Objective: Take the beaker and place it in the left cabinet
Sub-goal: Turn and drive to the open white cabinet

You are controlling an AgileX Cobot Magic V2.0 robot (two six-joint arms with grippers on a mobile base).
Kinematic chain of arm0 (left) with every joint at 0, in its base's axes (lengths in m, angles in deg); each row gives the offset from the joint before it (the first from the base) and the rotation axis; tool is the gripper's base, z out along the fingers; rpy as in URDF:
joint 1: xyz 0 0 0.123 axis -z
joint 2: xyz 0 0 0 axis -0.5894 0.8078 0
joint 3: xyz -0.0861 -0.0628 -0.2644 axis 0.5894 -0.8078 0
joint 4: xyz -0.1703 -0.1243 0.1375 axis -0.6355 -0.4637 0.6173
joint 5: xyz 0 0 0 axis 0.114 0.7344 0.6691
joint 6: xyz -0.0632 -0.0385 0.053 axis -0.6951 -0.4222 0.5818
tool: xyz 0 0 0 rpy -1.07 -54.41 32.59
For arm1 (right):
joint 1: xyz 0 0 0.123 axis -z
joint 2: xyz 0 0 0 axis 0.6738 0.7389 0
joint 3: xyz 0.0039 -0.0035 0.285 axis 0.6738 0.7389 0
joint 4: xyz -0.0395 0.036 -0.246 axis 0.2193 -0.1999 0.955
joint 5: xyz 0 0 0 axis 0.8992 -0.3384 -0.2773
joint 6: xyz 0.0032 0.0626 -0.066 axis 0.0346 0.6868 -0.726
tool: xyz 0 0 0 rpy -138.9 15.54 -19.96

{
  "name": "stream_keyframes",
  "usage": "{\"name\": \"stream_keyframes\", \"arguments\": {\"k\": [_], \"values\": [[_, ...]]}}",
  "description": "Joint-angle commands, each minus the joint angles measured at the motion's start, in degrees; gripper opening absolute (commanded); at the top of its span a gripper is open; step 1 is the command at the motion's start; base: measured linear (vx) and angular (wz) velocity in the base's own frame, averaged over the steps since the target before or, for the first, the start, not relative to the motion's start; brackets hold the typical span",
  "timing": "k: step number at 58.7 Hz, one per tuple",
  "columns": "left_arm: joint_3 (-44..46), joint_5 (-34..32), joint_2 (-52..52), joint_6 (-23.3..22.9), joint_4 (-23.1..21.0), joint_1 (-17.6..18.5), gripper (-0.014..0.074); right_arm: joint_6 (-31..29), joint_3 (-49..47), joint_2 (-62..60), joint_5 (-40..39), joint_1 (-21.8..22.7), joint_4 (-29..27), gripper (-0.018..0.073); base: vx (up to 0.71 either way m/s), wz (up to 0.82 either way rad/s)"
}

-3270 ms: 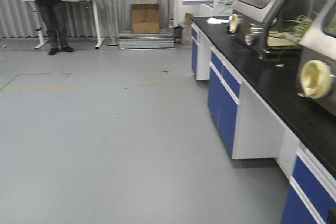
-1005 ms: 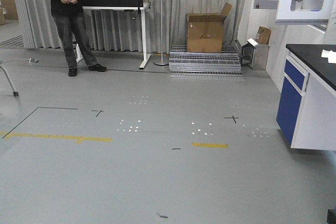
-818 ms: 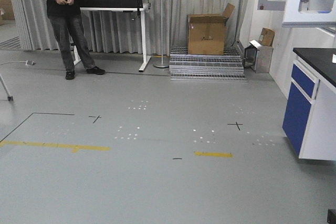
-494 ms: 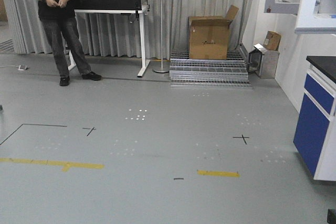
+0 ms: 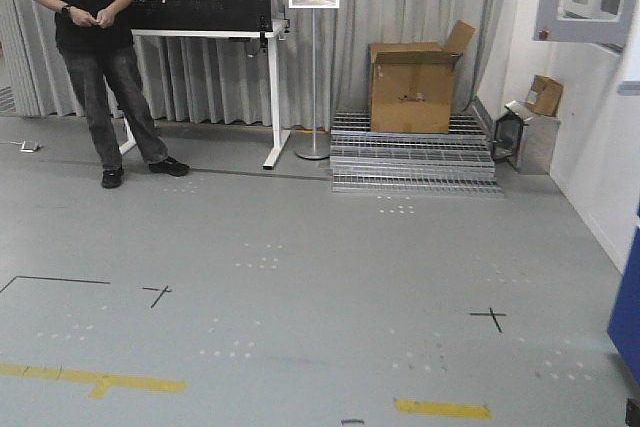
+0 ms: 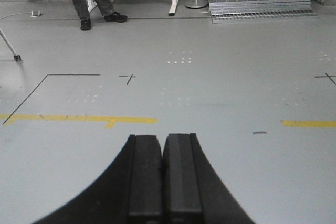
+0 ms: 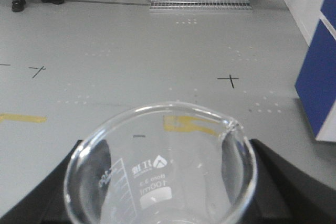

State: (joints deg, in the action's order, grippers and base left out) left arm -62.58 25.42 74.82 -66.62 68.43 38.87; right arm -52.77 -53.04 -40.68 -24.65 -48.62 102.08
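Observation:
The beaker (image 7: 157, 171) is clear glass with a flared rim, a pouring lip and white print reading 100ml. It fills the lower part of the right wrist view, upright between the black fingers (image 7: 265, 166) of my right gripper (image 7: 168, 145), which is shut on it above the grey floor. My left gripper (image 6: 162, 138) is shut and empty, its two black pads pressed together over the floor. Of the left cabinet only a part (image 5: 632, 52) shows at the far right edge of the front view; I cannot tell its shelves or door. Neither gripper shows in the front view.
A person in black (image 5: 90, 57) stands at the back left by a white-legged table (image 5: 205, 42) with a pegboard. A sign stand (image 5: 314, 67), a cardboard box (image 5: 412, 82) on metal grating (image 5: 410, 162) and a blue counter cupboard (image 7: 317, 77) are ahead and to the right.
The front view has swung away from the black-topped counter and moved towards the back wall. The person, box and grating are larger. The counter and white cabinet have slid off to the right.

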Motion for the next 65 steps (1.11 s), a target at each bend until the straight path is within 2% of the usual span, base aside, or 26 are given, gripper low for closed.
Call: {"name": "stream_keyframes", "arguments": {"k": [1,65], "values": [[0.89,-4.29,-0.56,-0.23,0.19,0.31,0.0004,-0.25,-1.92,-0.37,-4.12,0.41,0.93,-0.0001,0.64,0.1],[0.89,-4.29,-0.56,-0.23,0.19,0.31,0.0004,-0.25,-1.92,-0.37,-3.37,0.41,0.93,-0.0001,0.68,0.01]]}}
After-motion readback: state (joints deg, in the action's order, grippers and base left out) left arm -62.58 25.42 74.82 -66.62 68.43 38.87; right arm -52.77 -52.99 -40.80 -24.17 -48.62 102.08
